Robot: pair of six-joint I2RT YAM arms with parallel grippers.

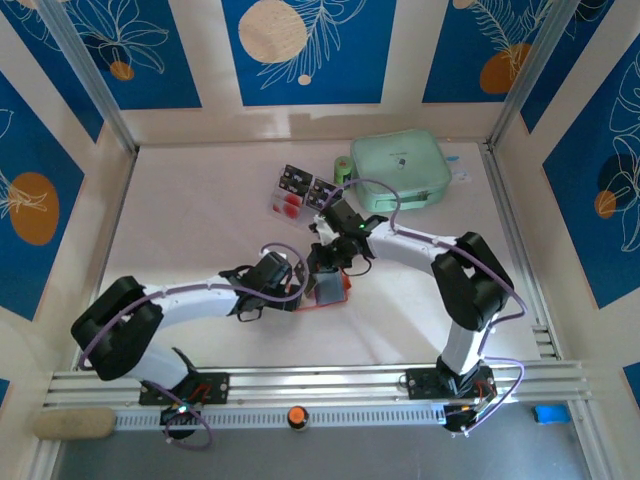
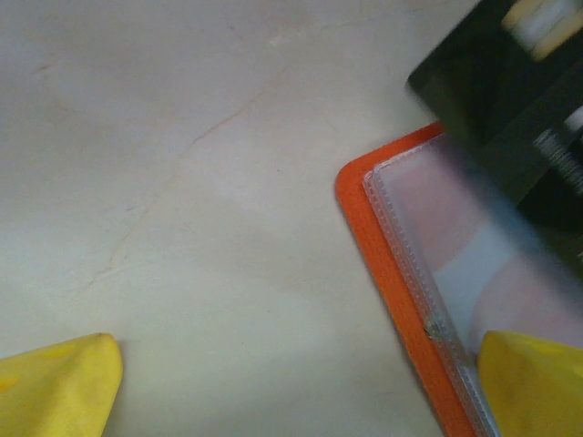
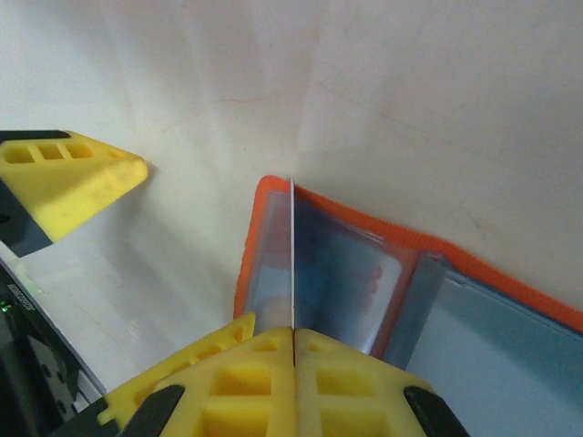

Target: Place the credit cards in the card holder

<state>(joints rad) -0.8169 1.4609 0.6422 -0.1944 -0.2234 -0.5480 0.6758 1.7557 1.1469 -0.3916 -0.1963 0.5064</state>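
Observation:
The orange-red card holder [image 1: 328,291] lies open on the table between the two arms, its clear grey pockets facing up [image 3: 364,264]. My right gripper [image 3: 293,332] is shut on a credit card [image 3: 292,246], seen edge-on as a thin white line standing over the holder's left pocket. My left gripper [image 2: 296,382] is open at the holder's orange edge [image 2: 392,264], with its right fingertip [image 2: 533,382] over the pocket and its left one on bare table. Two plastic packs with black labels lie side by side further back.
A mint-green zip pouch [image 1: 400,168] sits at the back right, with a small green object [image 1: 343,172] against its left side. Metal frame rails run along both sides of the table. A dark blurred shape [image 2: 510,109] hangs over the holder in the left wrist view.

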